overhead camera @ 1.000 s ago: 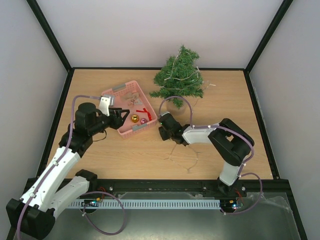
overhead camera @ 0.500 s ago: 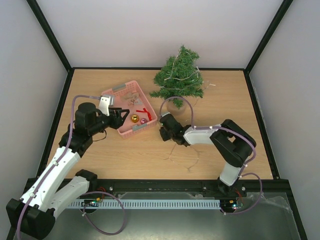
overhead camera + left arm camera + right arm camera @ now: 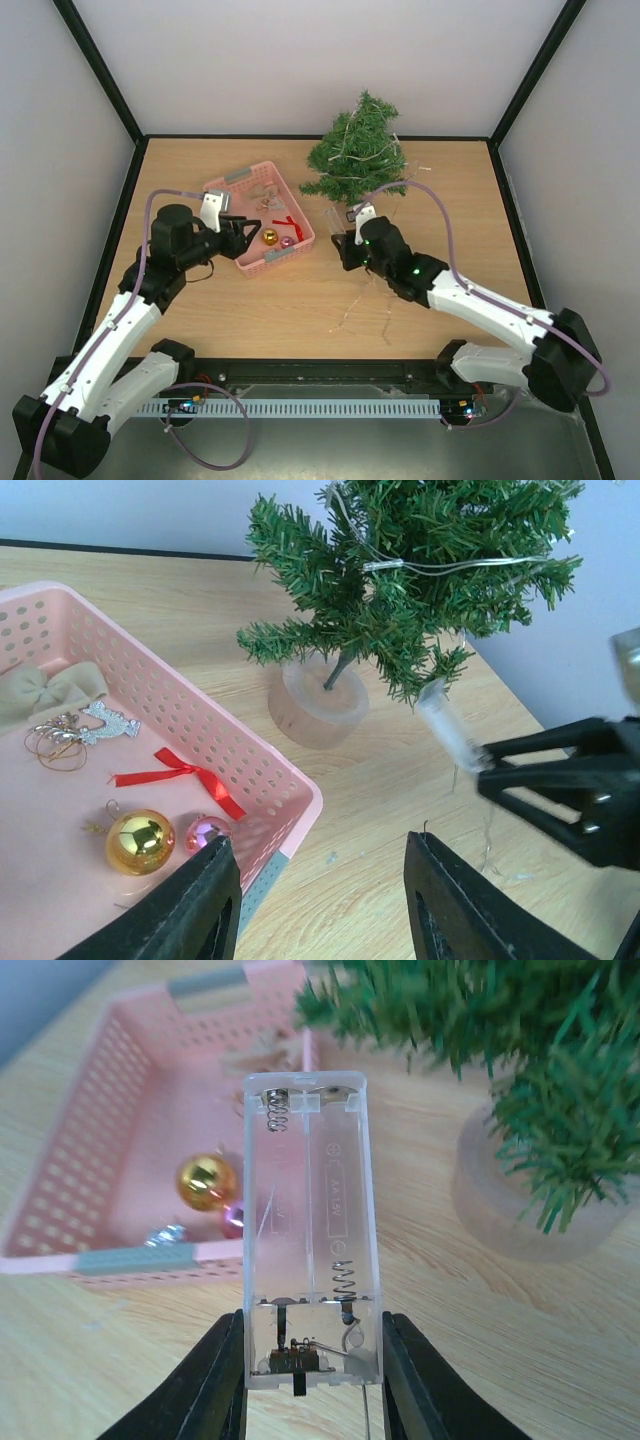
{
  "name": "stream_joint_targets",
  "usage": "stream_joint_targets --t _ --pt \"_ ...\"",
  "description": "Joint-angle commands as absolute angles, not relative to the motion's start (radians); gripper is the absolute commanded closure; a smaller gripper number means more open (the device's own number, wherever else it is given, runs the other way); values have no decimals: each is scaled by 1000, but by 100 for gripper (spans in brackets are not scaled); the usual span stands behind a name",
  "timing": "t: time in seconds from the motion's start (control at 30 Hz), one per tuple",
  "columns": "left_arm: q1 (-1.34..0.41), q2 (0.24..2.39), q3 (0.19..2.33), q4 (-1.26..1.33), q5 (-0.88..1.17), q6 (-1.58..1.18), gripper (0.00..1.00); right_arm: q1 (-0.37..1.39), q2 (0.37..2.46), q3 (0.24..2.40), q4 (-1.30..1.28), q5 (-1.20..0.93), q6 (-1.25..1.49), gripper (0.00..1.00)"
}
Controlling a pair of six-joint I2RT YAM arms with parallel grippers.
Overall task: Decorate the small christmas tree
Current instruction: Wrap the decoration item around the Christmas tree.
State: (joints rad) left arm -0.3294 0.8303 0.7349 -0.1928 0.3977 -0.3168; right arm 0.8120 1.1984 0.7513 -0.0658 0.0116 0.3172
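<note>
Wooden table (image 3: 250, 310): small green bristly christmas tree (image 3: 358, 155) upright at far middle, pale light string (image 3: 440, 568) partly through branches. Right fingers (image 3: 215, 1385) pinch clear plastic battery box (image 3: 308, 1210); wire tail (image 3: 386, 322) seemingly loose on table. Left fingers (image 3: 200, 910) spread, empty, beside pink perforated basket (image 3: 200, 740). Baubles (image 3: 140, 840), red bow (image 3: 180, 772) unhung.

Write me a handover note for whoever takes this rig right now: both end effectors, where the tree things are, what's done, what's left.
Left end effector: open, empty, at the pink basket's near corner.
Right end effector: shut on the clear battery box, in front of the tree.
Done: light string partly draped on the tree; its wire trails on the table.
Left: gold ball, pink ball and red bow lie in the basket, none hung.
</note>
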Motion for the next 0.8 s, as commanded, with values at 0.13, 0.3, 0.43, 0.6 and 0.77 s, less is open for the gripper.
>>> stream_joint_targets --t 0.13,0.3,0.43,0.6,0.77 --pt "-342 854 837 -223 413 -239 52 810 1010 951 -126 -65 362 78" --pt "-344 866 855 -224 418 -237 52 810 1030 1198 -163 119 272 78" --pt "-345 869 854 -229 417 -236 52 810 1085 1331 -160 323 201 78" --pt "-345 867 854 -240 411 -224 52 811 1155 1457 -178 572 134 78" --pt "-347 873 853 -255 401 -203 52 809 1219 1656 -248 733 43 79"
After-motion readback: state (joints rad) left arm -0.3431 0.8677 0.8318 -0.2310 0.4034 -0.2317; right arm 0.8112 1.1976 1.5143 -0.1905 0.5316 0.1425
